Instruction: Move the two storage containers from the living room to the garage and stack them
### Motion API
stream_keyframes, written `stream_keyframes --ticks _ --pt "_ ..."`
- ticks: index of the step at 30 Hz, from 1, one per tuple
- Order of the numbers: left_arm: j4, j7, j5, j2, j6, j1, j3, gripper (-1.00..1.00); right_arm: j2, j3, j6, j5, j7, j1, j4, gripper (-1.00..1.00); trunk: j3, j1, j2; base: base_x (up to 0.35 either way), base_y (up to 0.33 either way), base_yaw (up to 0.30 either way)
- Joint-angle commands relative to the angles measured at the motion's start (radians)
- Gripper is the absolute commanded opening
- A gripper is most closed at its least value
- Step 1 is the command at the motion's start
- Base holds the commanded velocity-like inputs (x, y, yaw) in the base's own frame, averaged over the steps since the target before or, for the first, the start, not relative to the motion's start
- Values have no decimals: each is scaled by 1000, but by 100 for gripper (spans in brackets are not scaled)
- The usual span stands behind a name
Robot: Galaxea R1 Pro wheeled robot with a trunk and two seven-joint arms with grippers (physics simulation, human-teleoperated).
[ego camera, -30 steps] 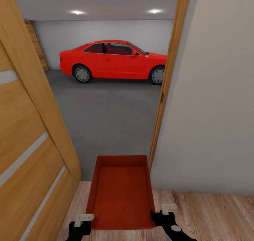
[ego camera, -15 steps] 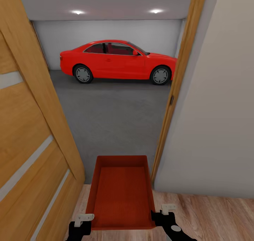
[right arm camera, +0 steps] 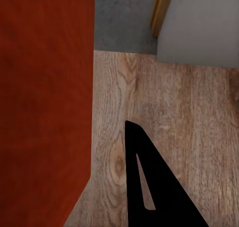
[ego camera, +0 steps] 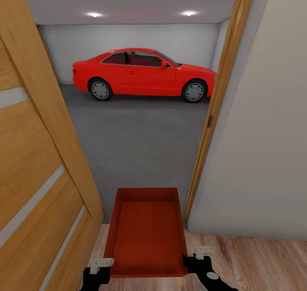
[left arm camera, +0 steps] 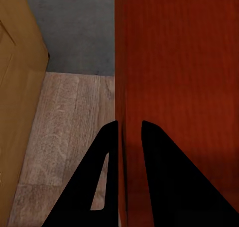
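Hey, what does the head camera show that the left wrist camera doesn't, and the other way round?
Head view alone: the red car, the garage ceiling lights and the right gripper.

Left wrist view alone: a close look at the left gripper, its fingers straddling the container wall.

Both: the storage container, the wooden door, the wood-plank floor and the grey garage floor.

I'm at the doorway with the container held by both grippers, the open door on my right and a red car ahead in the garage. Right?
One thing is off: the head view shows the open wooden door on the left, not the right. The rest holds: the container is carried between the left gripper and right gripper, and the red car stands ahead on the garage floor.
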Motion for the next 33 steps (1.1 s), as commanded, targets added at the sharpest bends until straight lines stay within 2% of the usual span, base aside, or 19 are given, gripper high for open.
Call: stream_keyframes --ticks 1,12,23,33 --pt "0 8 10 1 -2 -1 16 -100 -15 -7 -4 0 -12 -1 1 -100 -1 0 0 20 66 0" --pt "0 8 11 1 -2 -1 16 -100 -15 -7 -4 0 -12 -1 1 -100 -1 0 0 32 46 -5" --pt "0 8 11 1 -2 -1 16 -100 -15 -7 -4 0 -12 -1 1 -100 -1 0 0 1 1 -181" --pt "0 8 11 1 -2 -1 16 -100 -15 -7 -4 0 -12 -1 1 -100 -1 0 0 0 5 -28"
